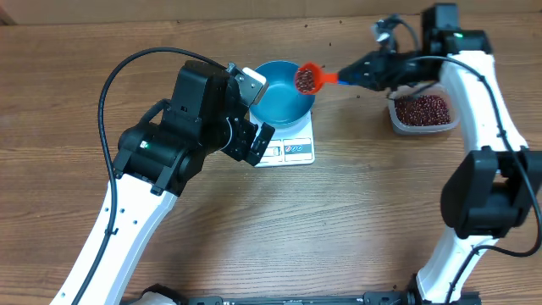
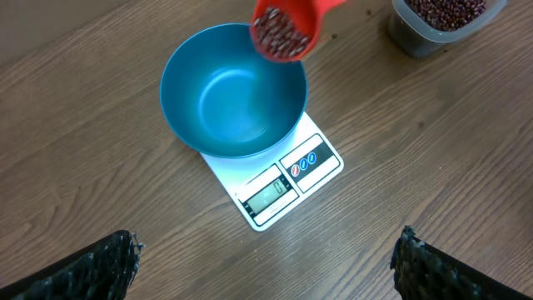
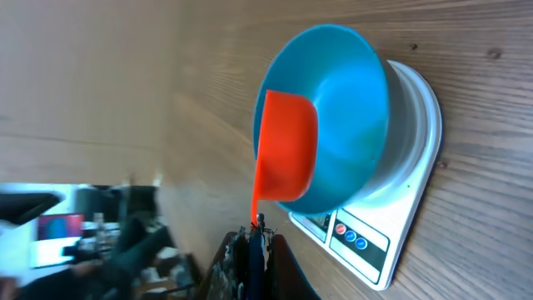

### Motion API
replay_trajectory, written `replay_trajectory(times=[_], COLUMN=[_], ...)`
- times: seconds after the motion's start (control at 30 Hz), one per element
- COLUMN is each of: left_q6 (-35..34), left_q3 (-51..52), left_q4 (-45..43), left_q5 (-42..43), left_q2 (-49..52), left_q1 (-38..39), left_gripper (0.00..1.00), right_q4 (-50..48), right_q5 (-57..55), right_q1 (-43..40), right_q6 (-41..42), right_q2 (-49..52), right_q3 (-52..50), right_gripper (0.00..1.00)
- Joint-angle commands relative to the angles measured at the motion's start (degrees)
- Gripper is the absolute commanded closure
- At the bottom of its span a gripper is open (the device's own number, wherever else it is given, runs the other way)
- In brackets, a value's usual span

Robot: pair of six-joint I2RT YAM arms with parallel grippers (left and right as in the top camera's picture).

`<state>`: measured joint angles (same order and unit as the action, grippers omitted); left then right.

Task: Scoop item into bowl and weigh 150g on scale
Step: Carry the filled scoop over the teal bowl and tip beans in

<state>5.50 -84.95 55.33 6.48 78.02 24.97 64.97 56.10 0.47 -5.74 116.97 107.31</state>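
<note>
The right claw (image 1: 359,77) is clamped tight on the blue handle (image 1: 345,78) of a red scoop (image 1: 306,78), and the scoop's cup sticks out ahead of the fingertips, carrying a load of dark red-brown beans (image 2: 279,33). So this share of the beans sits just beyond the claw, held off the table (image 1: 339,220) and hanging over the rim of the blue bowl (image 2: 191,92) on the side nearest the container. In the right wrist view the cup's orange-red back covers part of the bowl's opening, with its mouth turned towards the inside of the bowl. The bowl stands on the white scale (image 2: 321,171), set towards the end away from the display and buttons, and what shows of its inside is bare blue (no beans lie in it that I can see). The rest of the beans fill a clear container (image 1: 398,123) on the table, well apart from the scale and close under the right arm. The left claw (image 2: 265,268) is spread as wide as it goes and holds nothing. It hovers on the display side of the scale, with one dark finger at each lower corner of its own camera's view, touching neither bowl nor scale.
</note>
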Motion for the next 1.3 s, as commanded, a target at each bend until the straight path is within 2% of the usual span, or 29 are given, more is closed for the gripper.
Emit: replay_trajectory(times=[0.0, 0.23, 0.53, 0.93, 1.27], left_q6=[-0.6, -0.6, -0.6, -0.6, -0.6], left_q3=[-0.4, -0.4, -0.4, -0.4, -0.4], left_q4=[0.0, 0.0, 0.0, 0.0, 0.0], left_q5=[0.4, 0.4, 0.4, 0.4, 0.4], left_q2=[0.4, 0.4, 0.4, 0.4, 0.4], left_q1=[-0.3, -0.3, -0.3, -0.3, -0.3], left_gripper=[0.00, 0.00, 0.00, 0.00, 0.00], right_q4=[-0.2, 4.4, 6.0, 5.6, 5.8], right_q5=[-11.6, -38.9, -63.0, -65.4, -58.9], right_q1=[3.9, 14.0, 25.4, 27.6, 27.6], right_q6=[4.5, 5.6, 5.5, 5.5, 5.3], right_q2=[0.4, 0.4, 0.3, 0.4, 0.4], right_q3=[5.6, 15.4, 16.5, 16.5, 16.5], right_gripper=[0.96, 0.96, 0.96, 0.96, 0.96])
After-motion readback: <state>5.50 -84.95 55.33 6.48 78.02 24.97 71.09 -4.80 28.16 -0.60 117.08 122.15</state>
